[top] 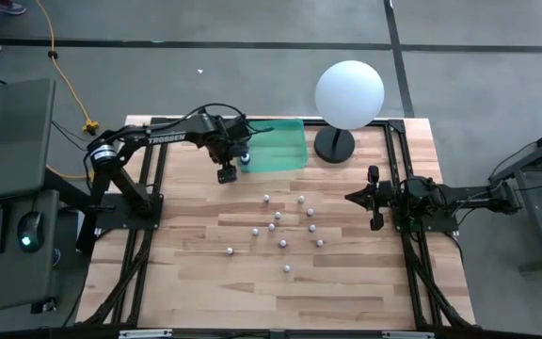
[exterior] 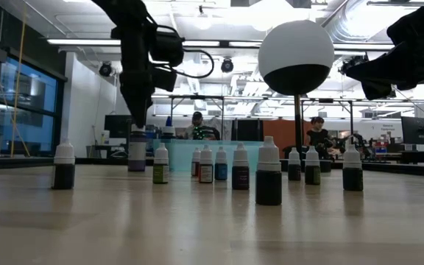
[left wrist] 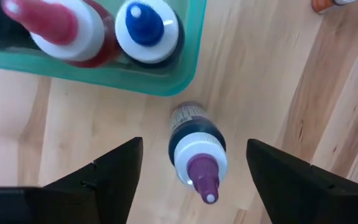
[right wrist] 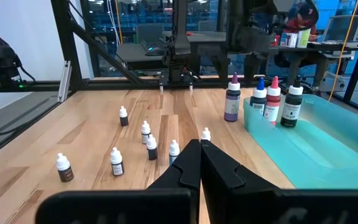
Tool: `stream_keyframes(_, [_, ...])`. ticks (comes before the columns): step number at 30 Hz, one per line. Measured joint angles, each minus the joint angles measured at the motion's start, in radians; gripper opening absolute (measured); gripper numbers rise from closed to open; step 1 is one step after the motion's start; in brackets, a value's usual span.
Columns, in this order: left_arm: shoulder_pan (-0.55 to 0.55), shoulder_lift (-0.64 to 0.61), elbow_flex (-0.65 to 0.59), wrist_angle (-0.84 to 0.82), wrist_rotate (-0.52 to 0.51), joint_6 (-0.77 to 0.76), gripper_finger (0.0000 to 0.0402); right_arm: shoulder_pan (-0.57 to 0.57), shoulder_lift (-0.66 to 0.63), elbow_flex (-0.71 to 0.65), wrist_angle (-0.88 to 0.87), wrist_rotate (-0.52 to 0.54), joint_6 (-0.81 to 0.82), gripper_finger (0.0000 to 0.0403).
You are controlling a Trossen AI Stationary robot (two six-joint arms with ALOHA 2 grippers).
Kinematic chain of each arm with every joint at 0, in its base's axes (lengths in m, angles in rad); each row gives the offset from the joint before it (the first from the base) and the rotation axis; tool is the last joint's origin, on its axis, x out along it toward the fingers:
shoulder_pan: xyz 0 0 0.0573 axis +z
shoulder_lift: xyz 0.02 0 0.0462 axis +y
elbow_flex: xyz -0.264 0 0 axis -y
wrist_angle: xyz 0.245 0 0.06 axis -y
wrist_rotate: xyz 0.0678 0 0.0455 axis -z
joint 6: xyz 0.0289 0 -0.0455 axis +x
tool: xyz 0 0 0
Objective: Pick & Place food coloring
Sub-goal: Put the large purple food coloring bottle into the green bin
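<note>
A purple food coloring bottle [left wrist: 194,152] with a white collar and a purple tip stands upright on the wood, just outside the corner of the teal tray [left wrist: 104,74]. My left gripper [left wrist: 194,144] hangs above it, pointing down and open, one finger on either side and clear of it. A red-tipped bottle [left wrist: 61,28] and a blue-tipped one [left wrist: 148,28] stand inside the tray. Several tiny white-capped bottles [top: 280,226] stand scattered mid-table. My right gripper [top: 350,198] waits shut at the table's right side.
A large white sphere on a black base [top: 349,94] stands at the far edge, right of the tray [top: 276,146]. In the right wrist view the tray holds three bottles, with the purple one [right wrist: 232,99] beside it. Dark frame rails run along both table sides.
</note>
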Motion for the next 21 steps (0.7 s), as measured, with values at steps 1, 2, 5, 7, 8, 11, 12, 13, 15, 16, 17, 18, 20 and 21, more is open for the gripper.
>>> stream_keyframes(1, [0.0,0.001,0.0,-0.004,0.0,-0.002,0.0274,0.0,0.0,0.0,0.0,0.0,0.0,0.0])
stream_keyframes(2, [0.0,0.002,0.0,-0.005,-0.002,-0.005,0.0269,0.0,0.0,0.0,0.0,0.0,0.0,0.0])
stream_keyframes(5, [0.0,0.006,0.0,-0.012,-0.007,-0.009,0.0256,0.0,0.0,0.0,0.0,0.0,0.0,0.0])
stream_keyframes(7, [0.0,0.006,0.0,-0.017,-0.007,-0.008,0.0247,0.0,0.0,0.0,0.0,0.0,0.0,0.0])
stream_keyframes(8, [0.0,0.005,0.0,-0.012,-0.007,-0.008,0.0242,0.0,0.0,0.0,0.0,0.0,0.0,0.0])
stream_keyframes(11, [0.0,0.005,0.0,-0.004,-0.007,-0.008,0.0229,0.0,0.0,0.0,0.0,0.0,0.0,0.0])
stream_keyframes(12, [0.0,0.005,0.0,0.0,-0.007,-0.008,0.0226,0.0,0.0,0.0,0.0,0.0,0.0,0.0])
stream_keyframes(13, [0.0,0.005,0.0,0.002,-0.007,-0.008,0.0222,0.0,0.0,0.0,0.0,0.0,0.0,0.0])
stream_keyframes(15, [0.0,0.005,0.0,0.003,-0.008,-0.009,0.0216,0.0,0.0,0.0,0.0,0.0,0.0,0.0])
stream_keyframes(16, [0.0,0.005,0.0,0.003,-0.008,-0.009,0.0213,0.0,0.0,0.0,0.0,0.0,0.0,0.0])
stream_keyframes(17, [0.0,0.005,0.0,0.002,-0.008,-0.009,0.021,0.0,0.0,0.0,0.0,0.0,0.0,0.0])
stream_keyframes(18, [0.0,0.005,0.0,0.002,-0.008,-0.009,0.0206,0.0,0.0,0.0,0.0,0.0,0.0,0.0])
stream_keyframes(20, [0.0,0.005,0.0,0.002,-0.008,-0.009,0.02,0.0,0.0,0.0,0.0,0.0,0.0,0.0])
stream_keyframes(21, [0.0,0.005,0.0,0.002,-0.008,-0.01,0.0196,0.0,0.0,0.0,0.0,0.0,0.0,0.0])
